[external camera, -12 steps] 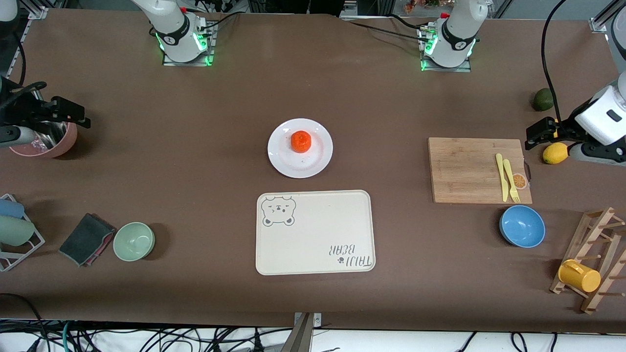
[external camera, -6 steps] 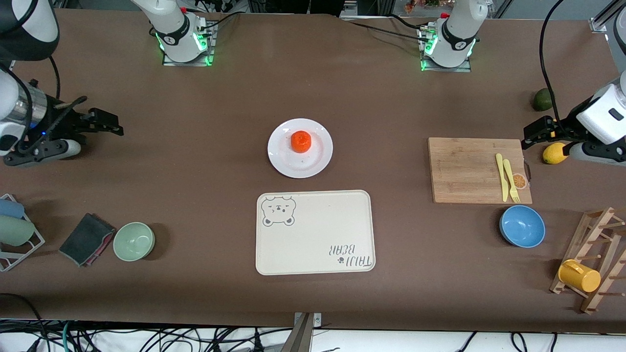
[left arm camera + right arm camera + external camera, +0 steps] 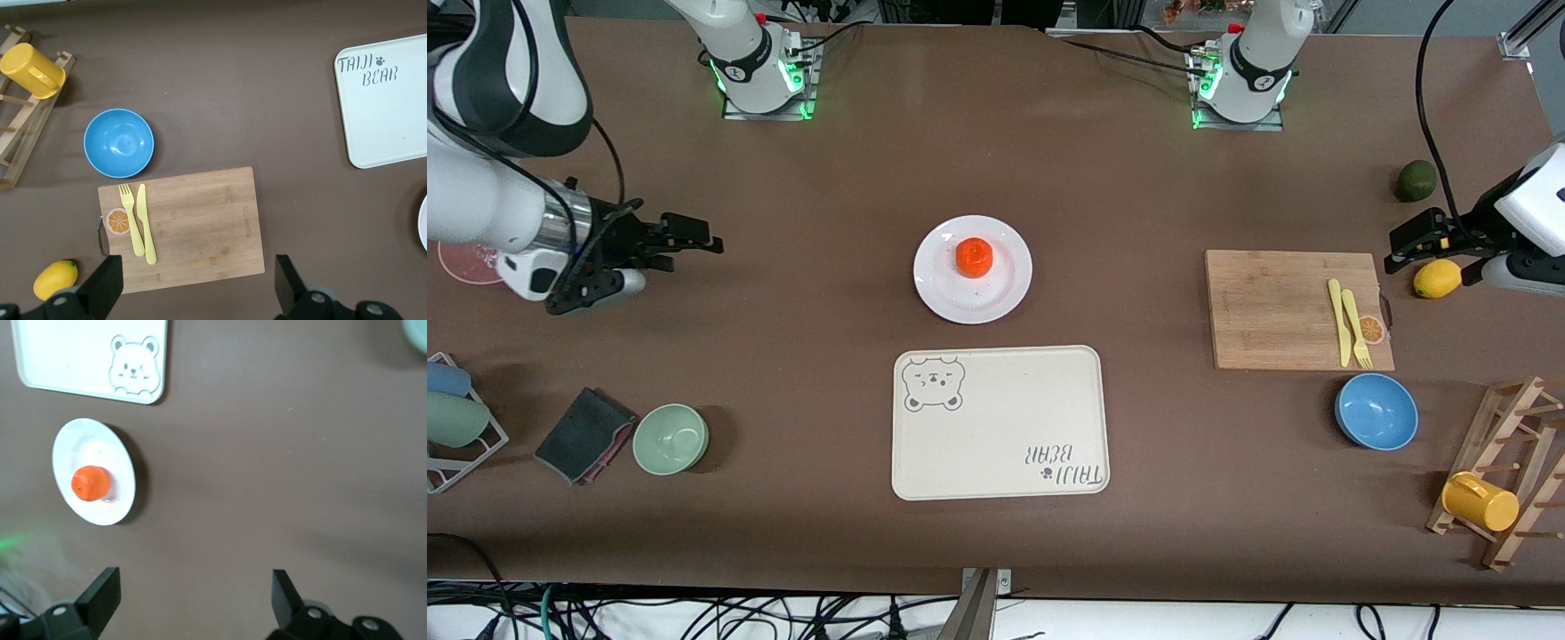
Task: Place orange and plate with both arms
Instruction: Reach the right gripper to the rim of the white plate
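Since the earlier frames the right gripper (image 3: 694, 242) has been carried in from the right arm's end of the table toward the middle, partly covering a pink bowl (image 3: 467, 262) at the table edge, while the left gripper (image 3: 1409, 244) has barely shifted. The right gripper's fingers (image 3: 100, 593) are spread wide and hold nothing; they are aimed at the plate (image 3: 1005, 289) but are well apart from it, over bare brown table (image 3: 827, 196). The left gripper's fingers (image 3: 103, 283) are likewise released and empty, beside the lemon (image 3: 1436, 278) and the bamboo cutting board (image 3: 1272, 307), where a yellow knife and fork (image 3: 1350, 322) lie. The orange (image 3: 974, 257) is seen resting on the white plate, and the plate is set on the table just beside the bear-print tray (image 3: 996, 453), farther from the front camera. The tray is bare. Judged from this, nothing is grasped yet and the placing is entirely left to do.
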